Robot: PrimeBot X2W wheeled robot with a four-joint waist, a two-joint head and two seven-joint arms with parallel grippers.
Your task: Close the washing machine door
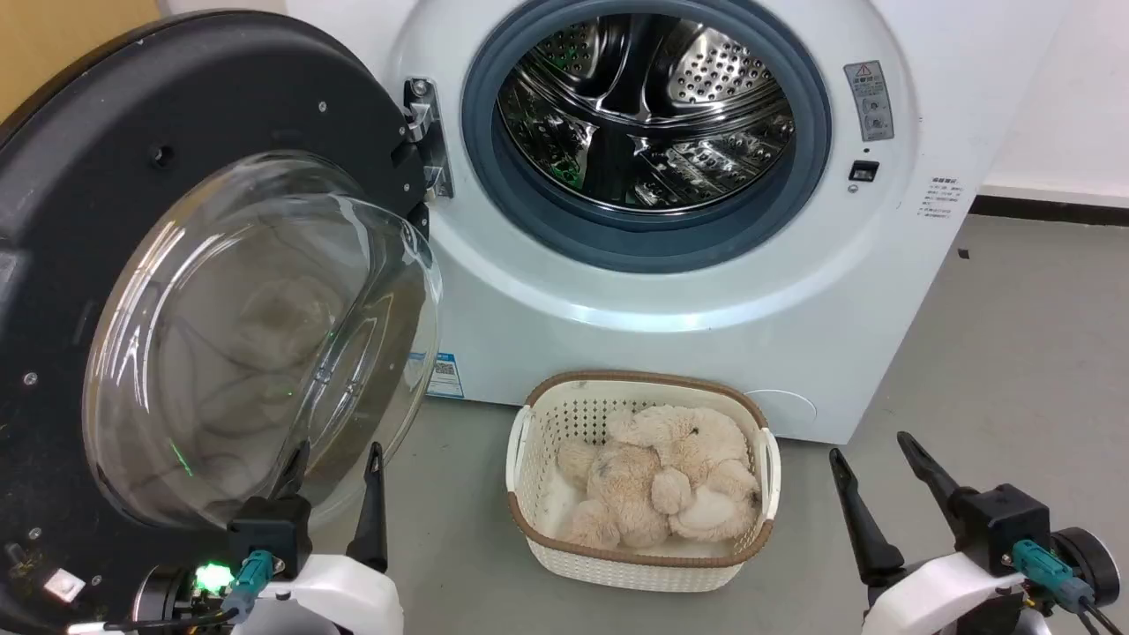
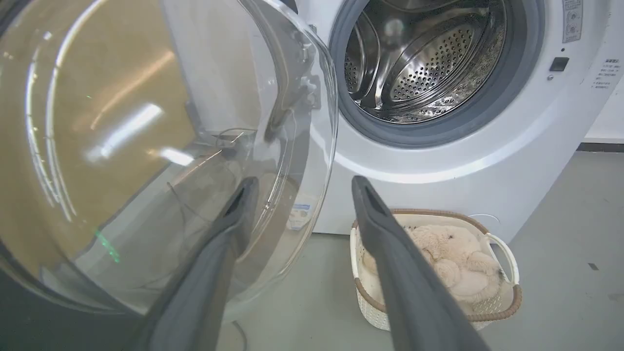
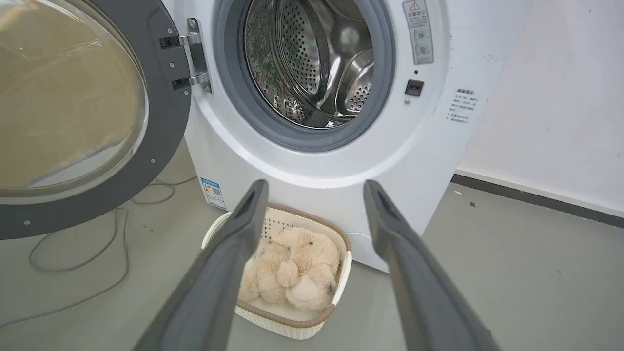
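Note:
The washing machine [image 1: 706,291] stands ahead with its round opening and steel drum [image 1: 644,106] exposed. Its door [image 1: 53,265], a black-rimmed disc with a bulging clear glass bowl [image 1: 256,344], is swung wide open to the left on a metal hinge [image 1: 429,137]. My left gripper [image 1: 340,454] is open at the lower left, right in front of the glass bowl's lower edge. In the left wrist view the bowl [image 2: 146,146] sits just past my open left gripper [image 2: 300,183]. My right gripper [image 1: 869,445] is open at the lower right, apart from everything. The door [image 3: 161,122] also appears in the right wrist view.
A white woven basket [image 1: 529,450] holding a cream plush toy [image 1: 661,476] stands on the grey floor in front of the machine, between my two arms. A thin cable [image 3: 73,253] lies on the floor under the door. A white wall [image 3: 551,97] rises on the right.

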